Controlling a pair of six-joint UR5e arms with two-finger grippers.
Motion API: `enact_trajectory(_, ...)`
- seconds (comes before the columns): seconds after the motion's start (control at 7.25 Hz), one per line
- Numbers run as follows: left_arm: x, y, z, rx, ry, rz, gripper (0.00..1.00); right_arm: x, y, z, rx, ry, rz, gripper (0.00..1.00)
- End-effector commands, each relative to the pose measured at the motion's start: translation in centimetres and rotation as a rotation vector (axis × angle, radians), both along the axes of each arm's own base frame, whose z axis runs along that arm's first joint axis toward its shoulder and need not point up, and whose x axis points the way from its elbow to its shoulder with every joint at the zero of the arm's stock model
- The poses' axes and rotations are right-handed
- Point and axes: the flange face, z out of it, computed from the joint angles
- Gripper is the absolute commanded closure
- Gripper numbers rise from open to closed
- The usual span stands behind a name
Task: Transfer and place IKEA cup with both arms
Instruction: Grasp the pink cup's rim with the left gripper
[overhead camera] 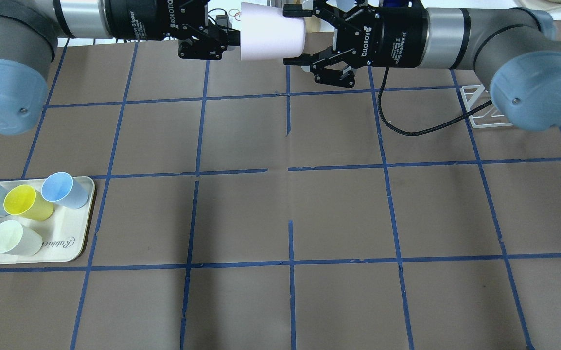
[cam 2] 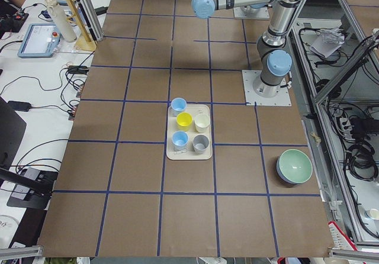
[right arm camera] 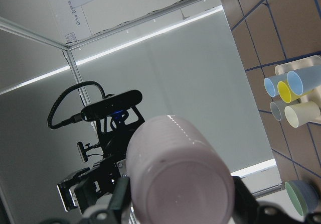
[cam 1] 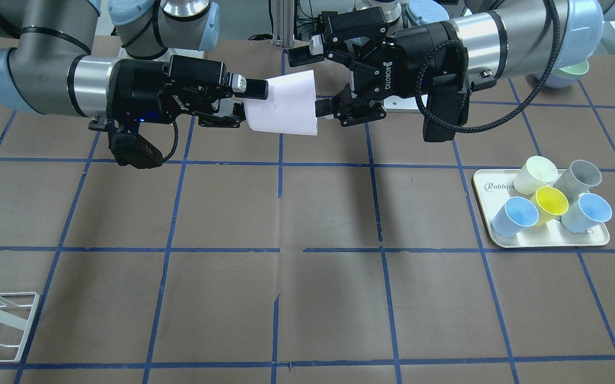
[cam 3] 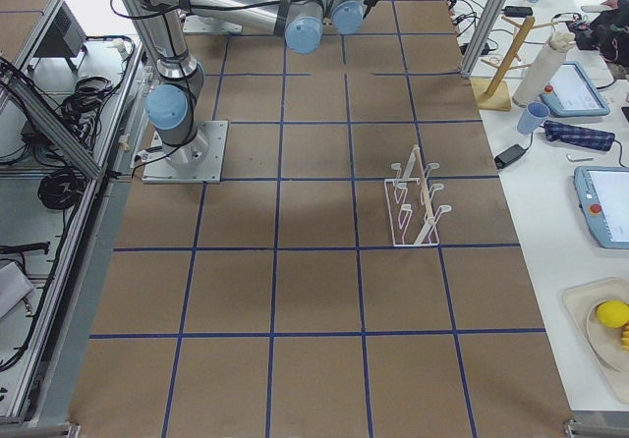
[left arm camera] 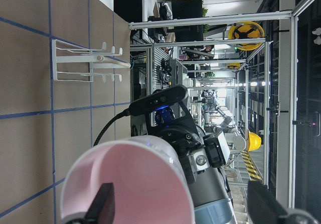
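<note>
Brown paper crossed with blue tape covers your counter (cam 1: 329, 298), and above its far side you've got the IKEA cup (cam 1: 286, 104) in mid-air, lying on its side between the two arms, well clear of the surface. Your right end effector (overhead camera: 288, 35) has it: fingers either side of the narrow base end, clamped on the pink wall. Your left end effector (cam 1: 306, 82) is at the mouth end, fingers spread wide apart. One finger (left arm camera: 103, 206) sits inside the rim and the other stands well outside it; whether that inner one touches the wall, I can't quite tell from here. Over on the left arm's side, the cream tray (cam 1: 547, 242) carries a yellow cup (cam 1: 550, 201), a cream-yellow cup (cam 1: 535, 176), a grey cup (cam 1: 579, 178) and two light blue cups (cam 1: 518, 216). On the right arm's side you have a wire rack (overhead camera: 480, 104), and a green bowl (cam 2: 294, 166) rests near the robot's edge of the counter.
</note>
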Motion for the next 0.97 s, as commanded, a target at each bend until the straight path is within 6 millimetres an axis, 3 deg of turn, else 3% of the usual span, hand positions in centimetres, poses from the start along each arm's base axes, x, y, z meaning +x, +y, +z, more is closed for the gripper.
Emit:
enact_trajectory(0.0,0.04,0.05,0.18,-0.006,0.0,0.001,0.42,0.0,-0.01,0.01,0.0,-0.001,0.0,1.0)
enact_trajectory(0.41,-0.04,0.07,0.16,-0.006,-0.002,-0.001,0.63,0.0,-0.03,0.08,-0.001,-0.001,0.0,1.0)
enact_trajectory(0.69,0.03,0.11,0.15,-0.005,-0.002,0.001,0.84,0.0,-0.03,0.1,-0.002,-0.002,-0.001,1.0)
enact_trajectory(0.83,0.11,0.08,0.15,-0.005,-0.002,0.002,0.85,0.0,-0.03,0.1,-0.004,-0.001,0.0,0.99)
